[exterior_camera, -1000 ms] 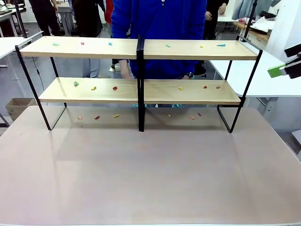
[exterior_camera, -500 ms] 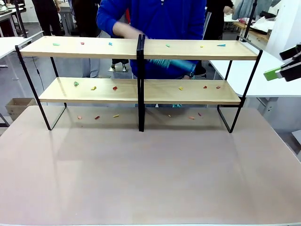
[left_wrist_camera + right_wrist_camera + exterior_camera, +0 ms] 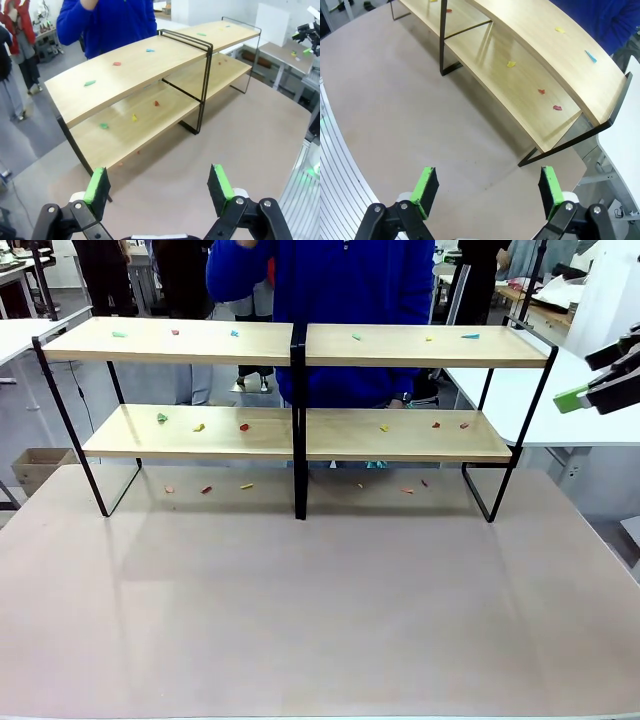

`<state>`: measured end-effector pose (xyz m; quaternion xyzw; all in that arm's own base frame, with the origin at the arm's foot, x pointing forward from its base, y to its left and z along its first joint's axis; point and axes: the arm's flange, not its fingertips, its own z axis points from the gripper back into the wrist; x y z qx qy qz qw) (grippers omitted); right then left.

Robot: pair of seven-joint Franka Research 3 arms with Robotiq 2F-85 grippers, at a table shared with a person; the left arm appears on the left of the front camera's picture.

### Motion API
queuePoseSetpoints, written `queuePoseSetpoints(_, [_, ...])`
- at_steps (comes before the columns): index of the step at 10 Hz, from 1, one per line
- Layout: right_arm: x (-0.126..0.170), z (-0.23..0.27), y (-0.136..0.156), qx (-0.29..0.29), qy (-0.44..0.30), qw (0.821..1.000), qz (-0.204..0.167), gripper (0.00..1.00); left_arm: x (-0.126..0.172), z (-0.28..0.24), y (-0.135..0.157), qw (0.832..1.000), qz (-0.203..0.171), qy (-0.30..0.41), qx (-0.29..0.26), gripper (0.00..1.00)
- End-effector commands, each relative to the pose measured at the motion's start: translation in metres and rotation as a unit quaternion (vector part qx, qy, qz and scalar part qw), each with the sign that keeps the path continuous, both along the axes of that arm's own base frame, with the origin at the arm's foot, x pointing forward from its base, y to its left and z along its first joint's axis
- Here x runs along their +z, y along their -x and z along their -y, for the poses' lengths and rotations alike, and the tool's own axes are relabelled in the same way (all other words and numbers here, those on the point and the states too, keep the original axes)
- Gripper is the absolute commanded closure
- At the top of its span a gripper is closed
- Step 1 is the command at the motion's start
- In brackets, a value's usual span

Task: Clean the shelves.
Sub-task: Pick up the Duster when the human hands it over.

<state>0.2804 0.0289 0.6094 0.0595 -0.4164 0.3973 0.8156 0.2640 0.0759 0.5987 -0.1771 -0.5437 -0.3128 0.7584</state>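
Wide two-tier rack of light wooden boards in a thin black metal frame (image 3: 200,341) stands on the far half of the grey-brown worktop (image 3: 320,610), its central black upright (image 3: 298,420) about mid-table. Small coloured scraps on both boards: a green one (image 3: 119,334) on the top board's left end, a red one (image 3: 244,426) on the lower board. More bits lie on the worktop under the rack (image 3: 206,489).

Person in a blue top (image 3: 350,280) stands just behind the rack.

Left gripper (image 3: 159,181): fingers spread wide, nothing between them, above the bare worktop and well apart from the rack's left end.

Right gripper (image 3: 487,187): fingers likewise apart and empty, raised over the worktop off the rack's right end. In the front view it sits at the right edge, between the two board levels.
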Motion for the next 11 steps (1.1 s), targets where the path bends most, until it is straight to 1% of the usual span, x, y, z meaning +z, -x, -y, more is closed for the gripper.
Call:
queuePoseSetpoints(1, [0.005,-0.002,-0.016,0.025,0.002,1.0,0.008,0.0,-0.059,0.023,0.029,1.0,0.017,0.001,0.005,0.0])
queuePoseSetpoints(3, [0.005,-0.004,-0.024,0.027,-0.013,0.999,0.011,0.0,-0.062,0.019,0.026,1.0,0.007,0.0,0.007,0.0])
queuePoseSetpoints(4, [0.005,-0.005,-0.025,0.029,-0.02,0.999,0.015,0.0,-0.06,0.018,0.024,1.0,0.001,-0.012,0.011,0.0])
queuePoseSetpoints(7, [0.004,-0.005,-0.025,0.039,-0.024,0.999,0.017,0.0,-0.063,0.016,0.029,1.0,-0.004,-0.026,0.013,0.0])
queuePoseSetpoints(9, [0.005,-0.006,-0.027,0.038,-0.044,0.998,0.032,0.0,-0.059,0.019,0.024,0.999,-0.005,-0.034,0.007,0.0])
queuePoseSetpoints(11, [0.004,-0.005,-0.026,0.045,-0.054,0.997,0.032,0.0,-0.061,0.021,0.027,0.999,-0.005,-0.037,0.007,0.0])
